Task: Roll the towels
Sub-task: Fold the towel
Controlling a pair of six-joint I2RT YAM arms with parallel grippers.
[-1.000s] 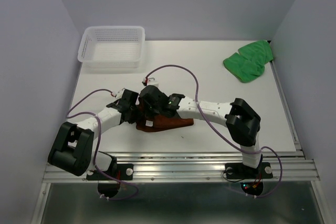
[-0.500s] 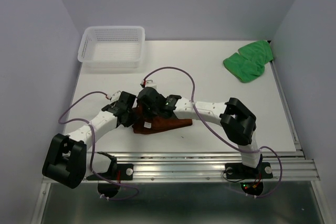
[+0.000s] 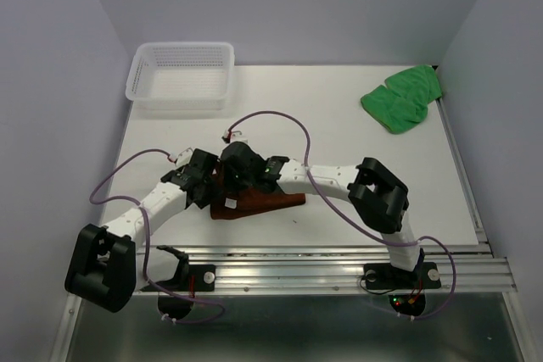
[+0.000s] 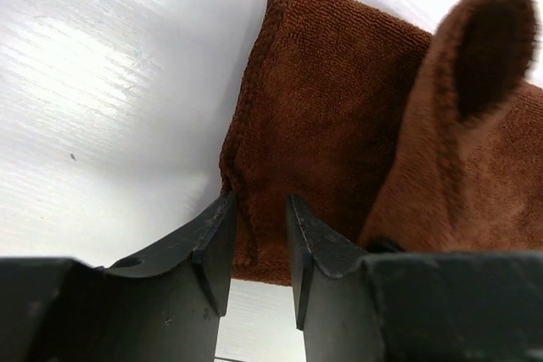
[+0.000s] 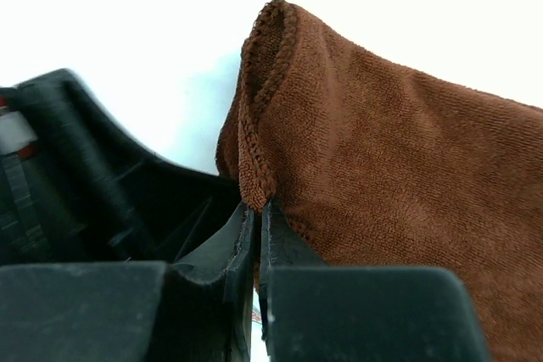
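The rust-brown towel (image 3: 265, 203) lies partly folded near the table's front, with both grippers at its left end. My right gripper (image 5: 257, 205) is shut on the stitched hem of this towel (image 5: 390, 184), and the pinched cloth stands up above the fingertips. My left gripper (image 4: 260, 201) is open, its jaws a short way apart astride the left edge of the brown towel (image 4: 339, 116), which curls up on the right. In the top view the left gripper (image 3: 210, 197) and right gripper (image 3: 229, 199) almost touch. The green towel (image 3: 403, 99) lies crumpled at the far right.
A white mesh basket (image 3: 180, 76) stands at the far left corner. Purple cables loop over both arms. Walls close the table on the left, right and back. A metal rail runs along the near edge.
The left gripper's jaws have parted, loosening from the brown towel's edge. The left arm's elbow has swung down to the left. The right gripper shifted slightly left, still pinching the hem.
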